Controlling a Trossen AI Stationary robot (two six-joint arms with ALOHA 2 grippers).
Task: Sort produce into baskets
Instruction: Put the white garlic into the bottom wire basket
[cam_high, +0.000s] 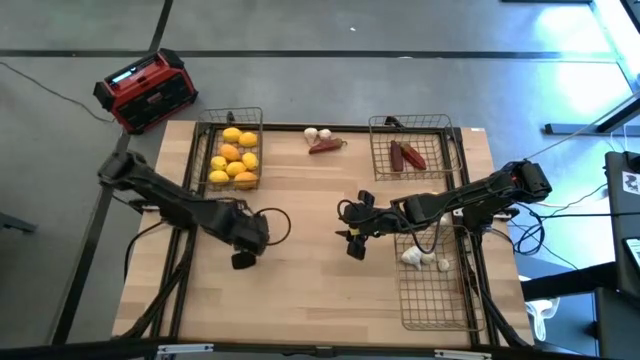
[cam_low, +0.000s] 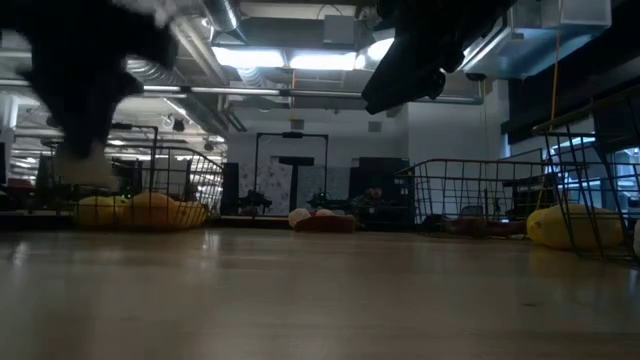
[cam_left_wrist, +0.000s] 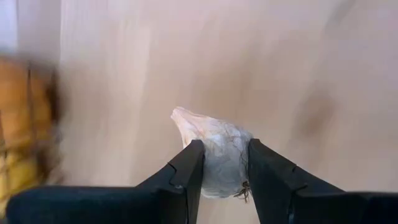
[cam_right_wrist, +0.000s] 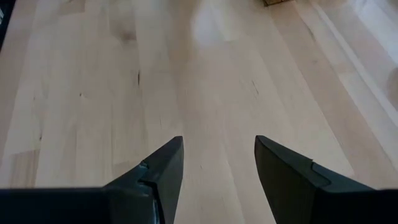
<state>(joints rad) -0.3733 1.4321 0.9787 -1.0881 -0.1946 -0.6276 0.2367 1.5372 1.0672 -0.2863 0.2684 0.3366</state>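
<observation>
Left wrist view reveals left gripper (cam_left_wrist: 225, 171) pinching a garlic bulb (cam_left_wrist: 214, 146), white, papery, pointed tip forward, lifted above bare table (cam_left_wrist: 292, 68); high view hides bulb under left gripper (cam_high: 243, 258), mid-table, near lemon basket (cam_high: 231, 150) packed with yellow and orange fruit. Right gripper (cam_right_wrist: 217, 165) spread, empty, over bare wood; in high view right gripper (cam_high: 355, 243) just beside garlic basket (cam_high: 437, 290). Far basket (cam_high: 412, 148) holding dark red pieces; two bulbs (cam_high: 317, 134) and one red piece (cam_high: 327, 146) loose between far baskets.

A pale wooden table (cam_high: 300, 290) stands on grey floor (cam_high: 330, 90). Ceiling light panels (cam_low: 300, 60) glow beyond; a red-and-black box (cam_high: 145, 90) sits beside 1 corner.
</observation>
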